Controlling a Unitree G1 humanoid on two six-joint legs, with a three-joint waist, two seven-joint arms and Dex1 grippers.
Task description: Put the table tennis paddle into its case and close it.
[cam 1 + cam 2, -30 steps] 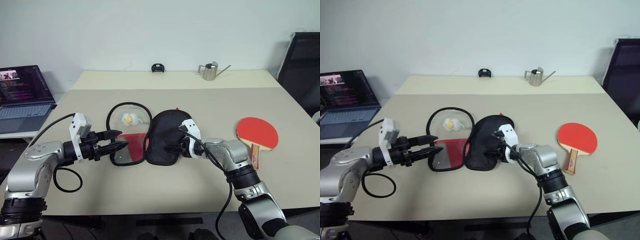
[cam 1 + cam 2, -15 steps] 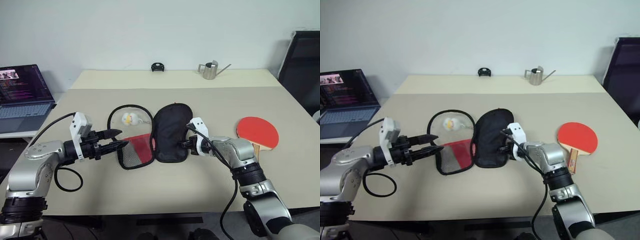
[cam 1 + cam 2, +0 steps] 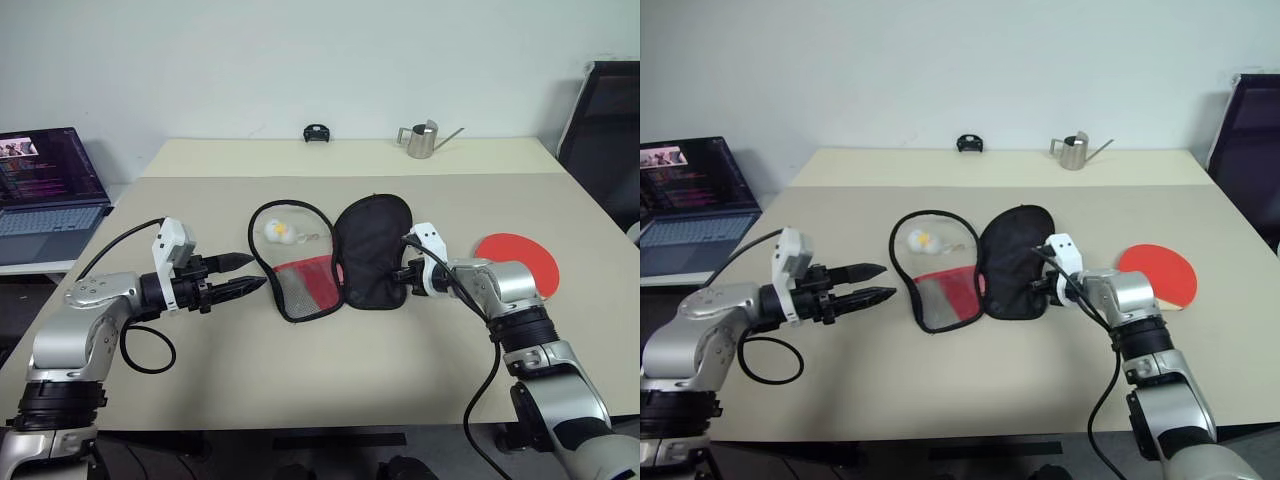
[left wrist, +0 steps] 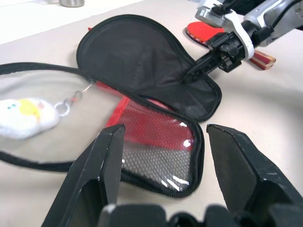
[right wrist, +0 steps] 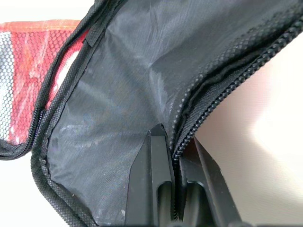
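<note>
While the right gripper (image 5: 174, 158) pinches the zip edge of the soft red-and-black open case (image 3: 372, 250) on the tabletop (image 3: 300, 370), its arm hides the handle of the round red-faced paddle (image 3: 520, 252), visible from the left wrist. The left gripper (image 3: 252, 272) hovers open beside the case.

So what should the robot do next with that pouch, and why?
Probably keep hold and pull it further right, towards the table tennis paddle. The right gripper is pinched on the rim of the case, which lies open on the table beside the paddle. The left gripper hovers open nearby.
</note>
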